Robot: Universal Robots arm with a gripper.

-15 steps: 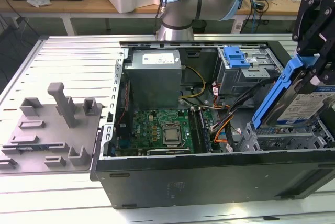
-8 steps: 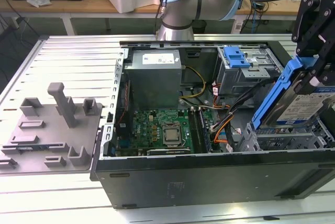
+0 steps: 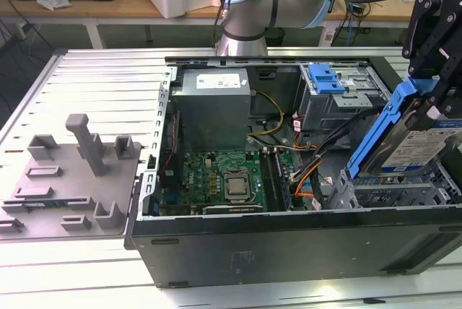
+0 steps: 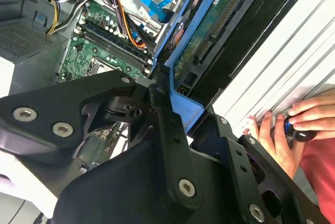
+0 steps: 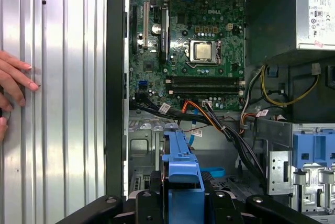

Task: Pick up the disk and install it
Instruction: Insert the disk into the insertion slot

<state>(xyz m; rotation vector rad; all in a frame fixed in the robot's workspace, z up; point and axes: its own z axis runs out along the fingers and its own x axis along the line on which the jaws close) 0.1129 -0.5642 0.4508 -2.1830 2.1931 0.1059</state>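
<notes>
Blue-framed silver disk (image 3: pixel 408 146) is pinched at its carrier edge by the gripper (image 3: pixel 429 103). It hangs tilted just above the grey drive cage (image 3: pixel 393 195), at the exterior view's right end of the open computer case (image 3: pixel 289 251). Pick-up judged done; seating in the cage not yet done. Labels: white-and-blue sticker on the disk face, white sticker on the grey power-supply box (image 3: pixel 213 107); print not logged. A hand (image 5: pixel 15 77) rests on the bench (image 5: pixel 63 130).

exterior: high, oblique over open case (image 3: pixel 289 244) | both wrist views: close above, sharing motherboard (image 5: pixel 183 72)
</notes>
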